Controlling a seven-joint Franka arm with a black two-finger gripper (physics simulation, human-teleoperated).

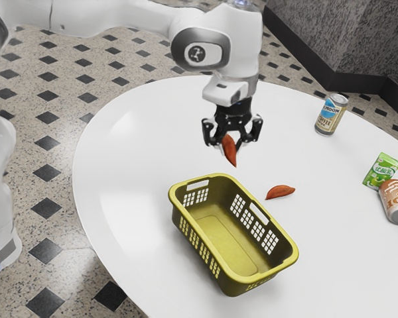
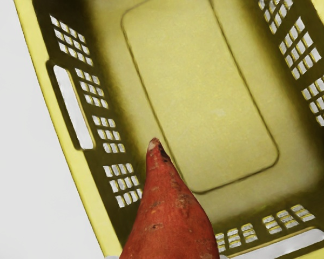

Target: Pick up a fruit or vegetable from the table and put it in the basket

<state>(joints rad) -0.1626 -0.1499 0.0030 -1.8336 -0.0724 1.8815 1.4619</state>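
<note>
Above a round-cornered, lattice-sided yellow basket [image 1: 222, 245], black tool [image 1: 229, 146] pinching a rough-skinned, tapering red sweet potato [image 1: 231, 156], a slender second root [image 1: 280, 192] beside the basket, smooth white surface [image 1: 139, 146]

This is an indoor room, whether home or café I cannot tell. Speckled flooring [image 1: 63, 159] with dark diamonds surrounds a round white table [image 1: 142, 122]; black skirting [image 1: 328, 74] edges mottled grey walls [image 1: 368, 33].
</note>
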